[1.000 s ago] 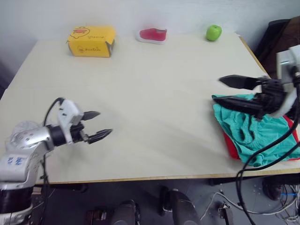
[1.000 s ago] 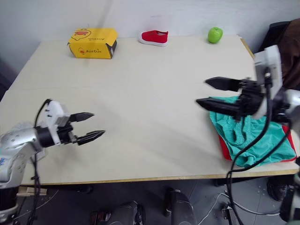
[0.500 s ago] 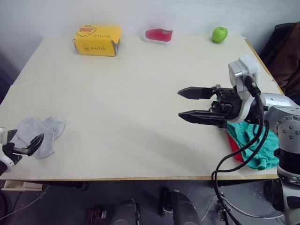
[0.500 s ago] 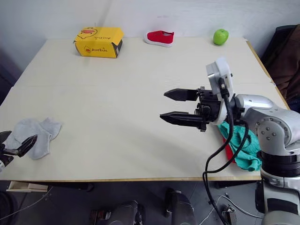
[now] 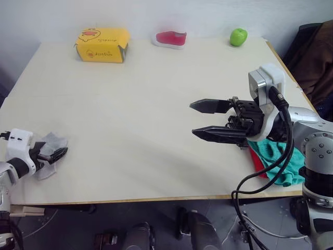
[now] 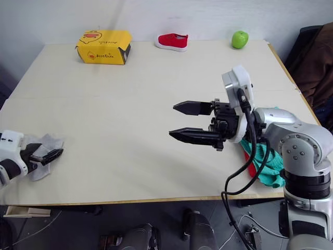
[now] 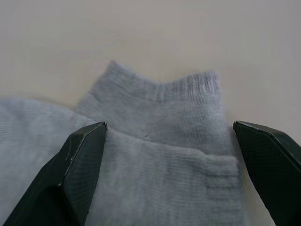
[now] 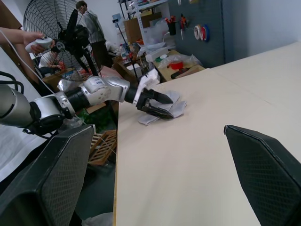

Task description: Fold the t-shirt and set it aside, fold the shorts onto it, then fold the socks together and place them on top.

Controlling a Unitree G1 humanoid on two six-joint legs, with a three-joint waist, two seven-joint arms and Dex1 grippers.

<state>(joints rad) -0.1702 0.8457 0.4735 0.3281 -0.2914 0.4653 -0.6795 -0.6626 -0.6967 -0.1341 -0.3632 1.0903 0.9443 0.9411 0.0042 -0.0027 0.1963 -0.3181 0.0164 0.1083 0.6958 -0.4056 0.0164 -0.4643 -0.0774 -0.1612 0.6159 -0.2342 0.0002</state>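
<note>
The light grey socks (image 5: 51, 142) lie bunched near the table's front left corner. My left gripper (image 5: 55, 154) is down on them, open, with one black finger on either side of the cloth (image 7: 160, 141). My right gripper (image 5: 192, 119) hovers open over the table's right middle, holding nothing. Behind its wrist, at the front right edge, the teal shorts (image 5: 277, 157) lie crumpled on the red t-shirt (image 5: 256, 158), of which just a strip shows. The right wrist view looks across the table to the left gripper (image 8: 159, 100) on the socks (image 8: 175, 107).
A yellow box (image 5: 101, 45), a red-and-white shoe (image 5: 169, 38) and a green apple (image 5: 238, 36) stand along the table's far edge. Dark cloth (image 5: 316, 57) hangs beyond the right edge. People and a large fan (image 8: 51, 23) are beyond the table's left side.
My left gripper has come in over the socks and now straddles them. The right gripper moved from above the shorts to over the table's middle and has held there. The camera shifted slightly and came back.
</note>
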